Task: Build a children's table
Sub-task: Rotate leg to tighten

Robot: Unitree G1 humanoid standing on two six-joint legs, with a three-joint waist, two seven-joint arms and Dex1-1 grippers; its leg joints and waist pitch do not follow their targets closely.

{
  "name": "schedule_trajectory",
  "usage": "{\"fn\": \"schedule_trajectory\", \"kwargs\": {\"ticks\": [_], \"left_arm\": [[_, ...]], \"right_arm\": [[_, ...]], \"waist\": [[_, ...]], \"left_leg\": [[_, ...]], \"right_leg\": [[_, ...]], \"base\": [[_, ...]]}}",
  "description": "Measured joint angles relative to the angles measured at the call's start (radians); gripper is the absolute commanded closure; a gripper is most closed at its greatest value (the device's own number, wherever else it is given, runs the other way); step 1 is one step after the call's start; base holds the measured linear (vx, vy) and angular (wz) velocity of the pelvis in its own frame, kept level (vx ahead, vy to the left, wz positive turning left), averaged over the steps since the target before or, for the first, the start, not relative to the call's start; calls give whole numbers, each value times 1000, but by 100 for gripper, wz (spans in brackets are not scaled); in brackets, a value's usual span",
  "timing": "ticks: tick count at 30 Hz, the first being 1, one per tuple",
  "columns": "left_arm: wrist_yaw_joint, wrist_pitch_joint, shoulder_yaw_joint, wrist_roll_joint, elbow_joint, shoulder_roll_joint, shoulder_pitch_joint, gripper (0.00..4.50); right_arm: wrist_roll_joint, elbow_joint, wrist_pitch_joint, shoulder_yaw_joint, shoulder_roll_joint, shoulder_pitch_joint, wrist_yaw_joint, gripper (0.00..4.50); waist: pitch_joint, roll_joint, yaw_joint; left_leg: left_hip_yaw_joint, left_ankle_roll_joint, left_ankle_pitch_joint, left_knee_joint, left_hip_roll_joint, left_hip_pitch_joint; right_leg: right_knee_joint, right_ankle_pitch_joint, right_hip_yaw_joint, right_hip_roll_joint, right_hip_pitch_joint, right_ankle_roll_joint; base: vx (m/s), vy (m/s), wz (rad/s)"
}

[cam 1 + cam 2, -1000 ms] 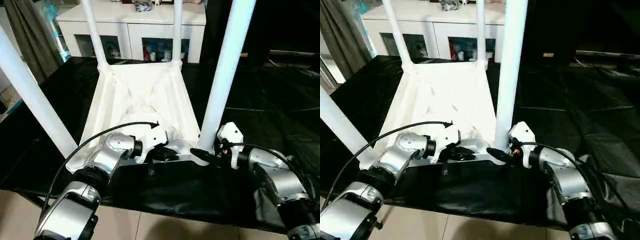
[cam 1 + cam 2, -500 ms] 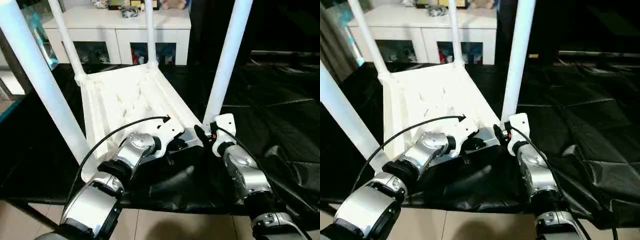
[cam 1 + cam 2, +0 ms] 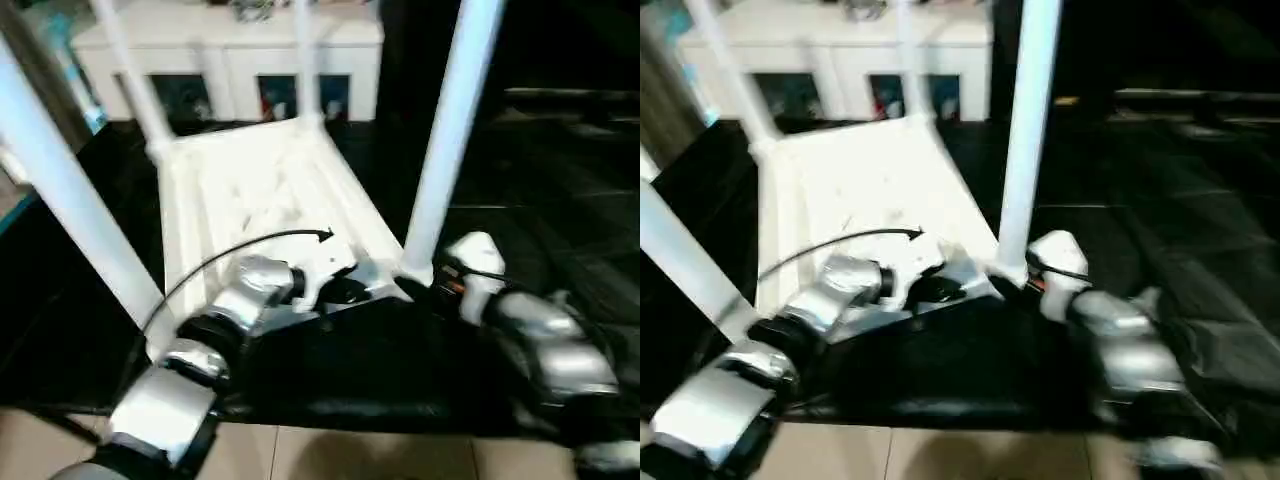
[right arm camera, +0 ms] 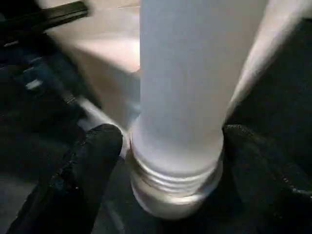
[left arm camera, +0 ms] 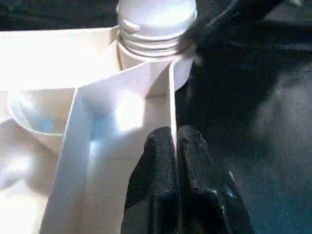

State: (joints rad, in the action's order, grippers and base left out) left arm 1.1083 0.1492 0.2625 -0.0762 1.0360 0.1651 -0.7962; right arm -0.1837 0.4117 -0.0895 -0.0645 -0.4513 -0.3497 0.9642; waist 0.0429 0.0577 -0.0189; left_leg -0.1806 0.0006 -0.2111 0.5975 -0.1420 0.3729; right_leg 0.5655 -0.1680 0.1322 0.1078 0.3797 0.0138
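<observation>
White table leg (image 4: 180,97) | between right fingers (image 4: 92,165) | apart

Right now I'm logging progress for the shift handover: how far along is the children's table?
Nearly finished. Done: the tabletop lies upside down on the black sheet with all four legs standing in its corner sockets. In hand: the left hand is shut on the near rim, and the right hand has a finger on each side of the near right leg at its threaded base. Left: turning the table upright.
</observation>
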Motion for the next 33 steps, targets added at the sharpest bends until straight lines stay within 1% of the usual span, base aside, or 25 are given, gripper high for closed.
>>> {"fn": "schedule_trajectory", "kwargs": {"ticks": [3, 4, 5, 8, 10, 11, 12, 15, 17, 18, 20, 26, 27, 28, 29, 30, 32, 33], "left_arm": [[98, 19, 0, 14, -31, 43, 8, 450], [129, 22, 0, 21, -44, 58, 14, 450], [168, 25, 0, 26, -53, 75, 17, 450], [221, 26, 0, 32, -63, 92, 21, 450], [233, 26, 3, 32, -63, 93, 21, 450], [238, 27, 8, 32, -65, 93, 21, 450], [239, 28, 11, 32, -68, 91, 21, 450], [238, 28, 12, 31, -69, 90, 21, 450], [238, 28, 12, 31, -69, 90, 21, 450], [238, 28, 12, 31, -69, 90, 21, 450], [238, 28, 12, 31, -69, 91, 21, 450], [223, 32, 12, 21, -67, 90, 21, 450], [200, 28, 10, 20, -57, 83, 19, 450], [148, 22, 7, 16, -42, 71, 12, 450], [75, 8, 0, 4, -26, 52, 2, 450], [39, 0, -2, 1, -21, 40, -4, 450], [-52, -21, -11, -3, -2, 2, -9, 450], [-78, -28, -12, -6, 3, -10, -13, 450]], "right_arm": [[-18, -41, -20, -26, -55, 0, 118, 77], [-18, -42, -22, -35, -61, -6, 144, 77], [-17, -41, -29, -49, -65, -11, 170, 77], [-17, -22, -43, -74, -51, -29, 199, 77], [-17, -11, -55, -81, -41, -48, 200, 77], [-17, -7, -57, -87, -31, -55, 199, 101], [-17, -7, -58, -91, -26, -57, 199, 101], [-17, 2, -58, -98, -11, -57, 196, 121], [-18, 3, -58, -98, -8, -57, 195, 152], [-18, 4, -58, -97, -7, -57, 194, 152], [-17, 4, -58, -97, -7, -57, 195, 171], [-17, 6, -57, -96, -4, -56, 185, 178], [-15, 18, -52, -87, 7, -55, 157, 178], [-11, 43, -43, -64, 32, -56, 99, 178], [-1, 76, -27, -38, 71, -57, 7, 178], [3, 89, -19, -20, 90, -59, -45, 178], [10, 132, -12, 18, 143, -71, -182, 178], [16, 142, -10, 26, 160, -76, -224, 178]], "waist": [[0, -2, 28], [1, -3, 32], [2, -5, 40], [4, -7, 64], [4, -9, 72], [6, -11, 75], [6, -11, 78], [7, -13, 80], [7, -13, 80], [7, -13, 81], [7, -13, 81], [7, -13, 83], [7, -13, 83], [7, -13, 81], [6, -14, 76], [6, -14, 71], [7, -14, 58], [7, -14, 53]], "left_leg": [[-2, 1, 1, 5, -5, 12], [-3, 1, 1, 5, -6, 15], [-4, 1, 1, 6, -7, 15], [-6, 1, 1, 10, -9, 16], [-10, 1, 1, 12, -10, 16], [-14, 0, 1, 12, -11, 15], [-16, 0, 1, 13, -12, 14], [-21, -1, 1, 14, -12, 13], [-22, -1, 1, 14, -12, 13], [-22, -1, 1, 14, -12, 13], [-22, -1, 1, 14, -12, 13], [-22, -1, 1, 15, -13, 12], [-22, -1, 1, 15, -13, 11], [-22, -1, 1, 16, -13, 9], [-22, -5, 0, 17, -13, 7], [-22, -8, -1, 18, -13, 5], [-22, -9, -1, 17, -13, -2], [-22, -9, -1, 17, -13, -3]], "right_leg": [[17, -10, 0, -2, 18, 7], [20, -11, 0, -3, 22, 9], [26, -13, -1, -3, 27, 12], [32, -14, -1, -4, 32, 13], [33, -14, -4, -4, 33, 13], [33, -14, -6, -4, 33, 13], [33, -14, -8, -4, 33, 13], [33, -13, -12, -4, 32, 15], [33, -12, -12, -4, 32, 15], [33, -12, -12, -3, 32, 15], [33, -12, -12, -4, 32, 15], [35, -12, -12, -3, 32, 15], [35, -12, -12, -4, 31, 15], [35, -12, -12, -4, 28, 15], [35, -10, -12, -4, 26, 17], [34, -9, -12, -3, 26, 17], [31, -9, -12, -3, 19, 16], [29, -10, -12, -3, 18, 14]], "base": [[15, -19, -2], [0, 0, 0], [0, 0, 0], [0, 0, 0], [0, 0, 0], [0, 0, 0], [0, 0, 0], [0, 0, 0], [0, 0, 0], [0, 0, 0], [0, 0, 0], [0, 0, 0], [0, 0, 0], [0, 0, 0], [0, 0, 0], [0, 0, 0], [0, 0, 0], [0, 0, 0]]}}
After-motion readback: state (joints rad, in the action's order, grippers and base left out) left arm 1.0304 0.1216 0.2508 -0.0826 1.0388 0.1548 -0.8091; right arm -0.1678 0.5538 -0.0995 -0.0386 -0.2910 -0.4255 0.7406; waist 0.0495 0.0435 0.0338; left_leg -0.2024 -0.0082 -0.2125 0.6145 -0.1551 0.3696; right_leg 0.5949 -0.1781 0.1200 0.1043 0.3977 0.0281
